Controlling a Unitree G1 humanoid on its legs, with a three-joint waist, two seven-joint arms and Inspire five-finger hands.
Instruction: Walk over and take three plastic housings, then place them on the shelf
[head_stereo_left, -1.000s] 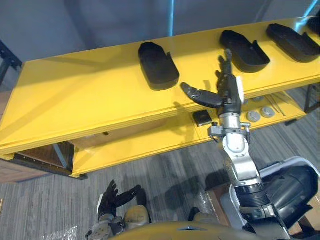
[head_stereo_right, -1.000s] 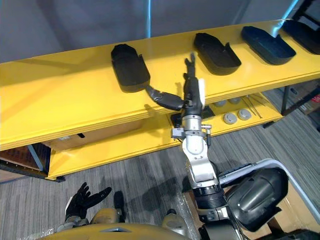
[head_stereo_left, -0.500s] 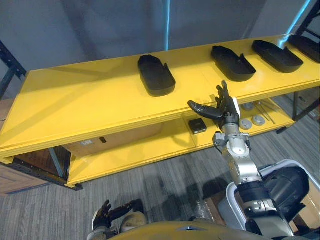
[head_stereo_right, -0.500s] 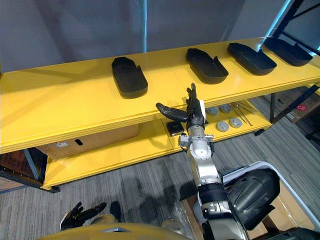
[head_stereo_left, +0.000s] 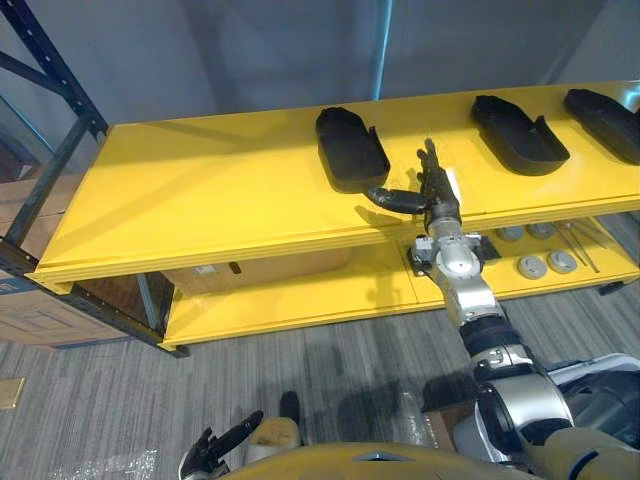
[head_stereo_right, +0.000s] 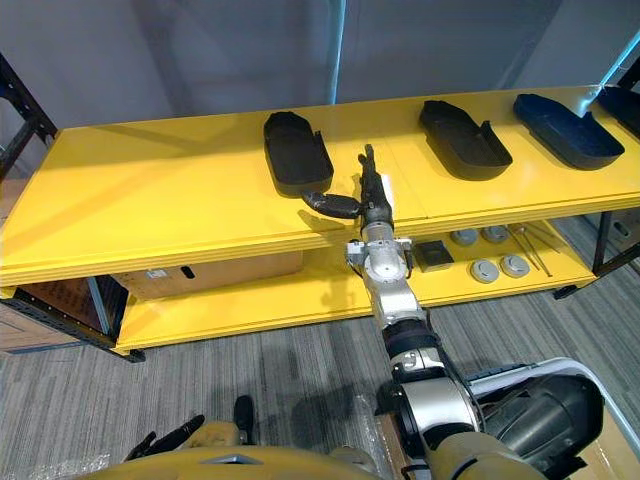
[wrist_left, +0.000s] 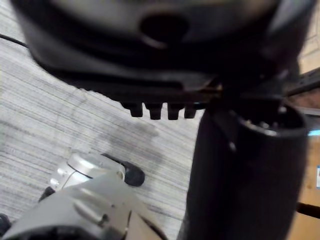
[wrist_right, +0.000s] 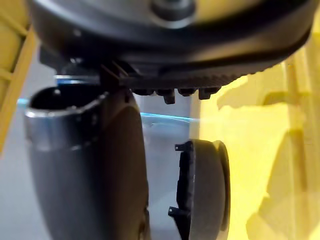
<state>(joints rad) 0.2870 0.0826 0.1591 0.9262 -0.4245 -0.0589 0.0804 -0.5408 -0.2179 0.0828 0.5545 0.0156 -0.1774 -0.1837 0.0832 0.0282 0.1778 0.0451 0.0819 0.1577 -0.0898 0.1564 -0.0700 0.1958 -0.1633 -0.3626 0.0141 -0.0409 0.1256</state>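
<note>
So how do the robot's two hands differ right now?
The right robot hand is raised over the yellow shelf board, its thumb stretched out close to a black plastic housing. The left robot hand hangs low over the grey floor, far from any housing. Both have straight fingers and hold nothing.

The right hand (wrist_right: 165, 45) is a dark bulk, with its thick thumb (wrist_right: 85, 175) standing out beside a short row of fingers (wrist_right: 170, 95). Past them, apart from the hand, a black moulded plastic housing (wrist_right: 205, 190) rests on the yellow shelf board (wrist_right: 270, 150), with a grey wall (wrist_right: 160, 150) behind it.
</note>
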